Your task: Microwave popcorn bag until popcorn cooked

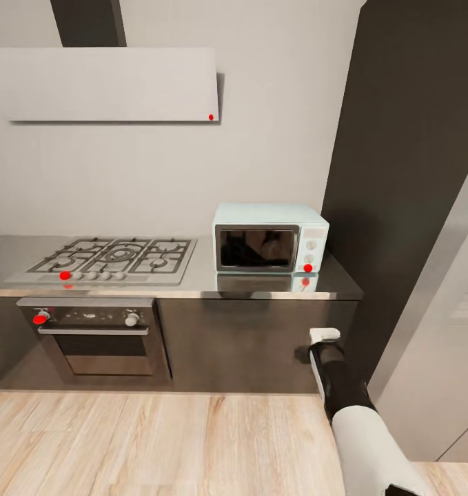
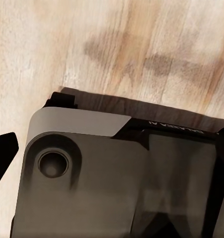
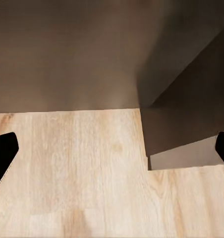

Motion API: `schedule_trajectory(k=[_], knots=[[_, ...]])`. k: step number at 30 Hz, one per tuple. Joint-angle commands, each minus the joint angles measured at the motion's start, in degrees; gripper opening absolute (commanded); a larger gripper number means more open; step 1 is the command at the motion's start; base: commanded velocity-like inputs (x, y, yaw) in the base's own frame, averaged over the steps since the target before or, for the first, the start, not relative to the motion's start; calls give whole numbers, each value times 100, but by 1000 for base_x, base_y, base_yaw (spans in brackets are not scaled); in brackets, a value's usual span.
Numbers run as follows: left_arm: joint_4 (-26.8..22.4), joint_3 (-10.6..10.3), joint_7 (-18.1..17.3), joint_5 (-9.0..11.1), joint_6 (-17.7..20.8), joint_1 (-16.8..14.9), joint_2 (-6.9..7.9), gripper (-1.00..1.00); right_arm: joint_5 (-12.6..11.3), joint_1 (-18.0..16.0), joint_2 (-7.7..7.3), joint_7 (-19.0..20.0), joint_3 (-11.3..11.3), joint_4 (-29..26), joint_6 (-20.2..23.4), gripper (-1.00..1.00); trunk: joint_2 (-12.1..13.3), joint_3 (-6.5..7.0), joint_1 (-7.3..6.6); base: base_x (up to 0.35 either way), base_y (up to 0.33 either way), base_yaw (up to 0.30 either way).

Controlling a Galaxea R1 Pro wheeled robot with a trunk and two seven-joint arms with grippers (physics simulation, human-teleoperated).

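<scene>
The pale blue-mint microwave [image 1: 270,238] stands at the right end of the steel countertop [image 1: 206,279], against the grey wall, its dark glass door closed. A red dot marks its lower knob. The popcorn bag and the popcorn are out of view. My right arm [image 1: 340,382] reaches forward low in front of the dark cabinet below the microwave. In the right wrist view my right gripper [image 3: 112,151] is open and empty over the pale wood floor. In the left wrist view my left gripper [image 2: 112,153] is open and empty, hanging above my own grey base.
A gas hob [image 1: 113,256] with black grates sits left of the microwave, with a steel oven [image 1: 96,334] under it and a hood [image 1: 109,84] above. A tall dark cabinet [image 1: 406,172] rises right of the microwave. Wood floor [image 1: 158,441] lies between me and the cabinets.
</scene>
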Motion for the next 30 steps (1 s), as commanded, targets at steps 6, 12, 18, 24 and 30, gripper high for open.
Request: schedule_trajectory(k=[6,12,18,24,30], knots=[[3,5,-20,43,-8,-4,0,100,-7,-111,6,-55,-4,-1408,306,100,-4,-7,0,0,0,0],[3,4,-20,43,-8,-4,0,100,-2,-117,6,-78,120,-2474,157,100,-4,-7,0,0,0,0],[3,5,-20,43,-8,-4,0,100,1,-118,6,-93,703,-2969,133,100,-4,-7,0,0,0,0],[3,5,-20,43,-8,-4,0,100,-7,-118,6,-97,803,-3046,128,100,-4,-7,0,0,0,0],[3,5,-20,45,-8,-4,0,100,-7,-118,6,-91,808,-3052,144,100,-4,-7,0,0,0,0]])
